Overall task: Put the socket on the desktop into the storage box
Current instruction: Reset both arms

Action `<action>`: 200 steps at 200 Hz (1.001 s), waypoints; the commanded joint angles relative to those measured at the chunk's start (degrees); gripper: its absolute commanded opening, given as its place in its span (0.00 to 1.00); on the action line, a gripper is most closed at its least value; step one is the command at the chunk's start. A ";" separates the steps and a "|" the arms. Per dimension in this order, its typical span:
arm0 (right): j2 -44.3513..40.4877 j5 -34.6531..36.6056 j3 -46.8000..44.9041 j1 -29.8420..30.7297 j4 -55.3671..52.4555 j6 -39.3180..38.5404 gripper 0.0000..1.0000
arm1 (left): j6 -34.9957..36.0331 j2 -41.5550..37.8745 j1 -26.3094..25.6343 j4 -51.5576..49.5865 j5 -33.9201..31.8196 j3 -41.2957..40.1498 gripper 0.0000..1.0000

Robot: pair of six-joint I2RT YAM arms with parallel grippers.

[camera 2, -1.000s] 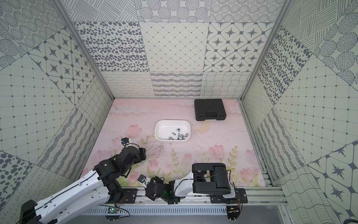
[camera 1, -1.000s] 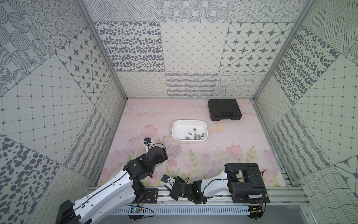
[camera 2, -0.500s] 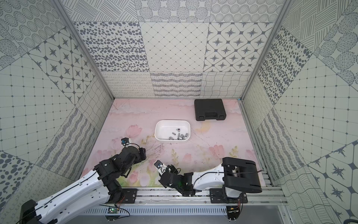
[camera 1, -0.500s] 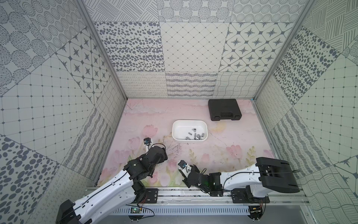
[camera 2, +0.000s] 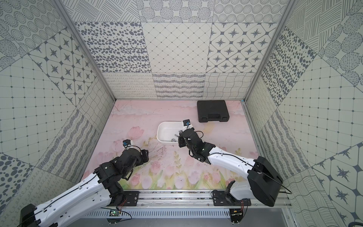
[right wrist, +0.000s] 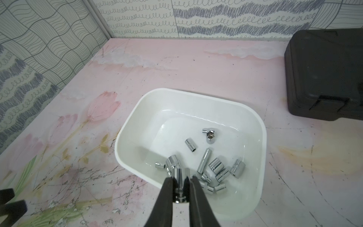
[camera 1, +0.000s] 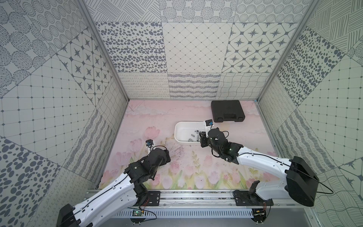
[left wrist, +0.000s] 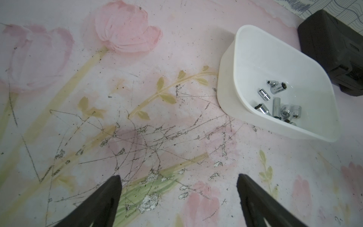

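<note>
In both top views: right gripper (camera 1: 201, 136) hides storage box (camera 1: 182, 130) corner beneath it; sockets (camera 1: 190, 140) there too small to count. Right wrist: gripped socket (right wrist: 178, 176) base hidden between fingers (right wrist: 165, 200); black case (right wrist: 324, 74) beyond cut off.

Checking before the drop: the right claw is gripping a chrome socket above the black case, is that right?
Not quite. The right claw does grip a chrome socket, but it hangs above the white storage box, where other sockets already lie, not above the black case, which sits apart from it. The right wrist view shows it.
</note>
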 commanded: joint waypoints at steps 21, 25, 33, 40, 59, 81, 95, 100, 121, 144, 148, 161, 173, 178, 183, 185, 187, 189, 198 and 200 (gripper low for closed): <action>12.41 -8.27 6.06 -5.86 -0.90 2.54 0.17 | 0.28 0.38 0.04 0.63 0.39 0.76 0.99; 13.24 -8.73 6.30 -6.31 -0.61 2.84 0.18 | 0.65 0.51 0.06 0.84 0.85 0.77 0.99; 14.52 -9.86 6.81 -7.09 0.12 3.12 0.20 | 1.38 0.58 0.08 1.45 1.71 0.85 0.99; 15.02 -10.82 6.99 -7.48 0.74 3.17 0.23 | 1.59 0.55 0.02 1.53 2.03 0.95 0.99; 14.26 -11.71 6.55 -7.58 1.79 3.13 0.34 | 1.65 0.29 0.07 1.46 1.82 1.15 0.99; 10.25 -12.21 5.22 -7.56 1.76 2.91 0.51 | 2.90 -0.53 -0.05 2.13 3.35 1.23 0.99; 6.27 -11.78 3.90 -7.56 0.76 2.82 0.56 | 7.56 -1.28 0.02 5.89 7.96 1.16 0.99; 4.47 -11.42 3.16 -7.58 0.49 2.73 0.57 | 9.17 -1.59 0.09 7.15 9.51 1.35 0.99; -4.84 -6.93 -0.59 -7.58 -1.82 2.13 0.65 | 10.32 -3.61 -0.03 9.16 10.26 1.61 0.99; -18.01 0.74 -6.10 -7.52 -3.82 -0.69 0.80 | 11.14 -5.52 0.00 10.86 4.96 1.46 0.99; -20.36 2.85 -6.93 -7.53 -4.23 -0.32 0.85 | 11.28 -5.64 0.06 11.36 3.13 1.59 0.99; -27.73 10.99 -10.11 -7.50 -4.51 2.63 0.97 | 14.21 -5.56 0.02 17.10 -1.45 1.12 0.99; -34.50 18.38 -13.83 -7.41 -1.93 1.08 0.96 | 20.73 -4.68 -0.03 28.42 -4.25 -1.27 1.00; -37.00 20.81 -15.29 -7.41 -0.39 -2.57 0.97 | 22.79 -3.86 0.11 32.73 -6.03 -2.02 1.00; -39.35 22.86 -16.80 -7.41 1.28 -6.90 0.97 | 24.68 -2.75 0.26 36.01 -8.80 -2.45 1.00; -40.12 23.90 -17.33 -7.41 1.92 -8.36 0.97 | 25.55 -2.22 0.19 37.17 -9.53 -2.54 1.00; -40.79 24.96 -17.75 -7.41 2.43 -9.95 0.97 | 26.38 -1.63 0.26 38.53 -10.84 -2.52 1.00; -41.58 26.12 -17.88 -7.41 2.91 -11.29 0.97 | 26.94 -1.13 0.27 39.36 -12.11 -2.42 0.99; -44.11 31.86 -21.78 -7.56 7.25 -16.25 0.97 | 29.51 1.77 0.64 41.26 -17.47 -1.26 1.00; -44.54 32.66 -22.80 -7.71 8.64 -17.33 0.97 | 30.09 2.38 0.81 41.38 -18.45 -0.90 0.99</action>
